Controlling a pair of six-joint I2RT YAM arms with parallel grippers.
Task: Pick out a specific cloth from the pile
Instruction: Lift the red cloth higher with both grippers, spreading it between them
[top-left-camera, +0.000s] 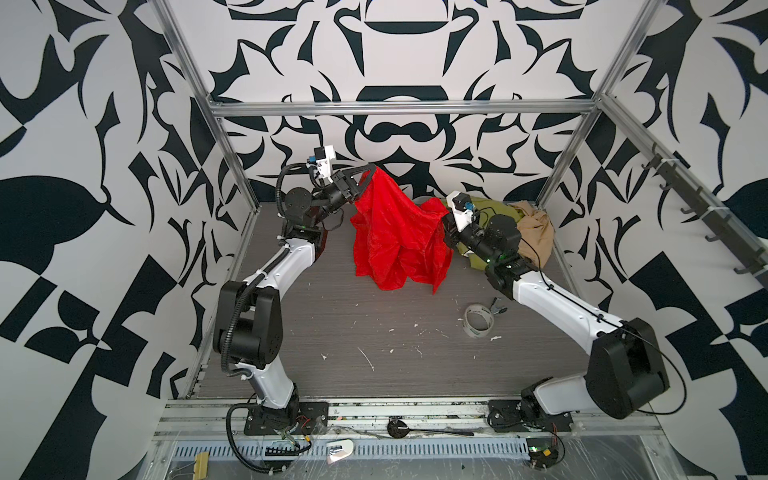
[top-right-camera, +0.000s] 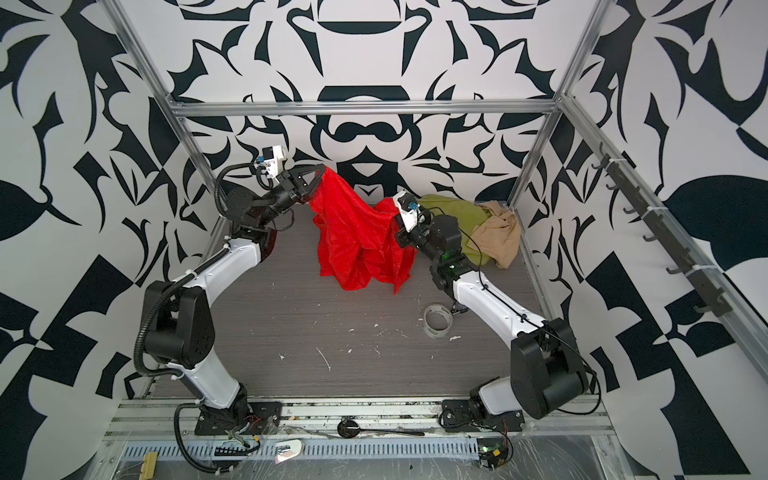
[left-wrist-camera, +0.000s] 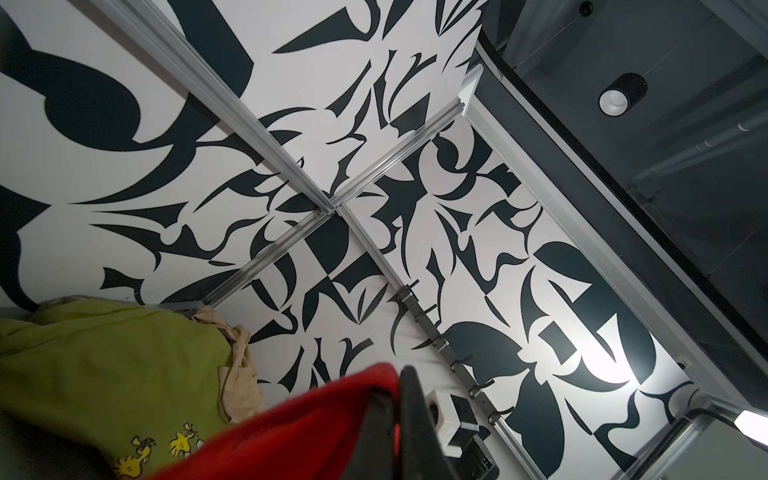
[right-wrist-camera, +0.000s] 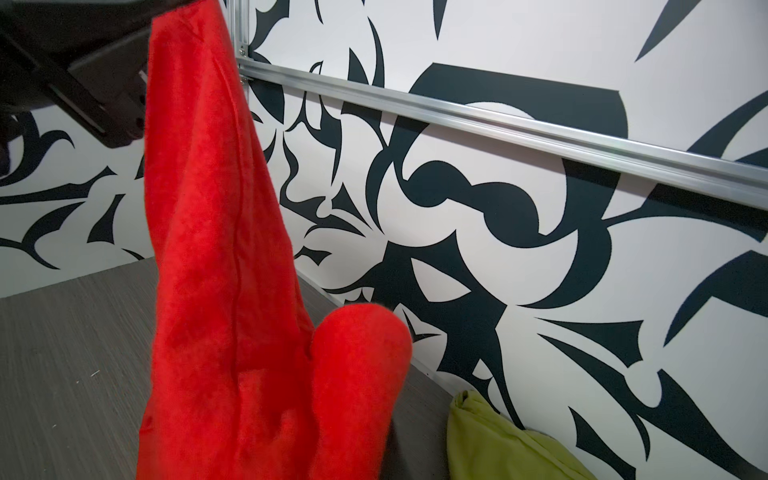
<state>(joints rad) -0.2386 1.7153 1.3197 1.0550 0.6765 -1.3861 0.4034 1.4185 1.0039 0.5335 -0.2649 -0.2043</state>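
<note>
The red cloth (top-left-camera: 395, 237) is held up in the air, one end clenched in the left gripper (top-left-camera: 371, 169) and another in the right gripper (top-left-camera: 444, 224). The pile (top-left-camera: 534, 230) is seen just beside it, in the far right corner.

The table (top-left-camera: 332, 332) is grey with thin lines like wood. The pile (top-left-camera: 524, 226) sits in its upper right corner: a green shirt (top-left-camera: 503, 206) with a tan garment (top-left-camera: 536, 235) beside it. Lower on the right lies a roll of tape (top-left-camera: 469, 328), a small metal clip (top-left-camera: 497, 308) just beside it. Little white bits (top-left-camera: 366, 358) are scattered about. In the middle, the bottom of the red cloth (top-left-camera: 395, 266) reaches the table top.
</note>
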